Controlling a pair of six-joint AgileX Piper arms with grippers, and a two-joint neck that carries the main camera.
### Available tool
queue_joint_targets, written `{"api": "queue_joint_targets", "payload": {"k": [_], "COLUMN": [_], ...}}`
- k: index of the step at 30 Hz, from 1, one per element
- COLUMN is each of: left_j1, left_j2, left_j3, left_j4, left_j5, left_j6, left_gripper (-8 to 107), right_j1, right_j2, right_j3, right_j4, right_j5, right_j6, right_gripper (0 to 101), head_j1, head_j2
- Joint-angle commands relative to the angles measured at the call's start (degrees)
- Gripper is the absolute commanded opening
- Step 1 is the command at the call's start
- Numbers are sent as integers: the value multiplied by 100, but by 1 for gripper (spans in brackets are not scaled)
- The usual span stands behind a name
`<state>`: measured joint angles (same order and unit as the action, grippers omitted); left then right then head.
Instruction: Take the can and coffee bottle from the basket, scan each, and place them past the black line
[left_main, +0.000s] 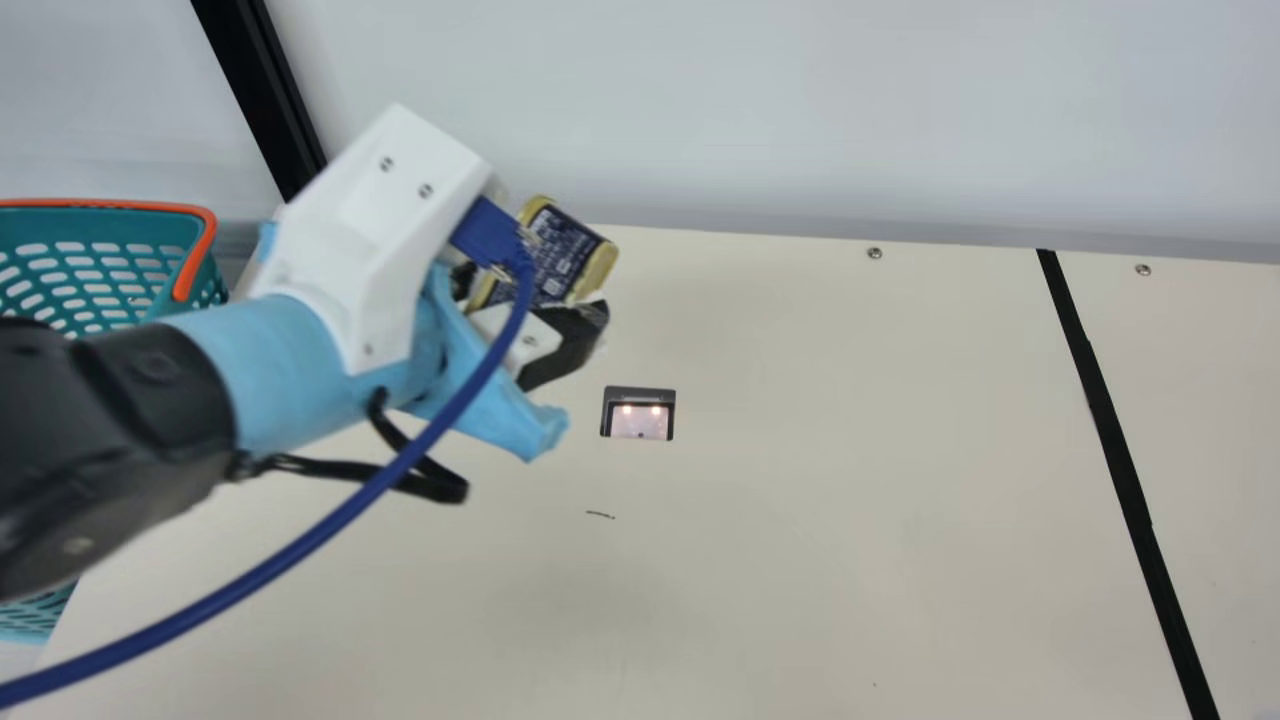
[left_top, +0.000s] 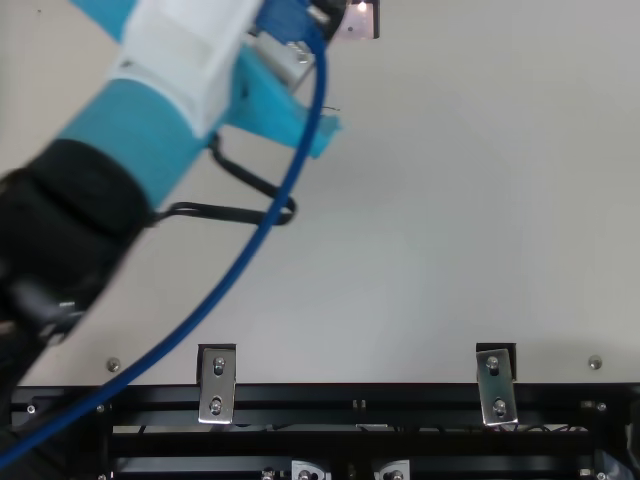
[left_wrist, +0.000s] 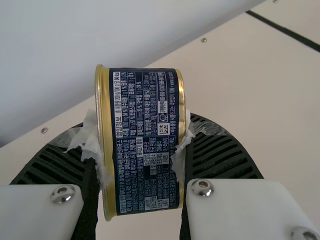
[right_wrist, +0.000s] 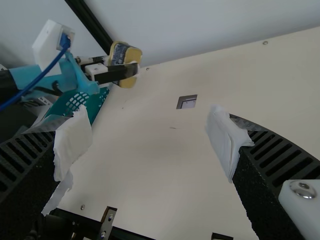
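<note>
One broad, flat, cream-coloured table (left_main: 820, 520), underneath the raised left gripper (left_wrist: 141, 145). To the left of this gripper, a teal plastic basket (left_main: 198, 256) with holes and orange rim. Far to its right, a long, thin black line (left_main: 1107, 420) across the table. Well apart from it, the right gripper (right_wrist: 150, 142), spread wide, with nothing between the fingers. Clenched in the left gripper: a rounded, block-shaped metal can (left_main: 572, 255) with dark blue label and gold ends, tilted and out of the basket. Lower than this gripper and to its right, a small, dark-framed scanner window (left_main: 638, 415).

Step in hand, as it seems: carrying of the can to the scan, probably not yet made. For the next move, necessary to lower the can over the scanner window, turn its code towards the glass, and keep the grasp firm.
</note>
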<state>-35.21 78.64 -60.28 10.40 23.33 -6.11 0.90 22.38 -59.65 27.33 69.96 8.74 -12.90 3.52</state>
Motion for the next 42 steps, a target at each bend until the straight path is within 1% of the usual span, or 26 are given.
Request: {"api": "queue_joint_targets", "payload": {"k": [1,5,8,11,14,20,27,36,42], "left_j1": [332,980,1427,1749,1927,1894,1447,680,301], "left_j2": [-87,-128,-98,-36,59,324,879,1926,2651], "left_j3": [-243,-536,-628,-632,-612,-554,-644,-1101,-1456], "left_j4": [-1712,-2485,-2755,-2905,-2985,-3191,-3365,-3582,-3694], "left_j5": [1107,2074,2723,3166,3401,3537,3440,3159,3010], "left_j6": [2404,3769,4619,5319,5891,6637,7001,7086,7142], "left_gripper": [10,10,10,10,10,10,10,10,10], "right_j1": [0,0,0,0,0,0,0,0,0], "right_j2": [0,0,0,0,0,0,0,0,0], "right_j3": [0,0,0,0,0,0,0,0,0], "right_j4": [0,0,0,0,0,0,0,0,0], "right_j5": [0,0,0,0,0,0,0,0,0], "right_j6": [0,0,0,0,0,0,0,0,0], "right_gripper": [101,101,101,101,101,101,101,101,101], "head_j1": [-20,-20,-20,-20,-20,-20,-20,-20,-20], "head_j2": [-7,-7,-7,-7,-7,-7,-7,-7,-7]}}
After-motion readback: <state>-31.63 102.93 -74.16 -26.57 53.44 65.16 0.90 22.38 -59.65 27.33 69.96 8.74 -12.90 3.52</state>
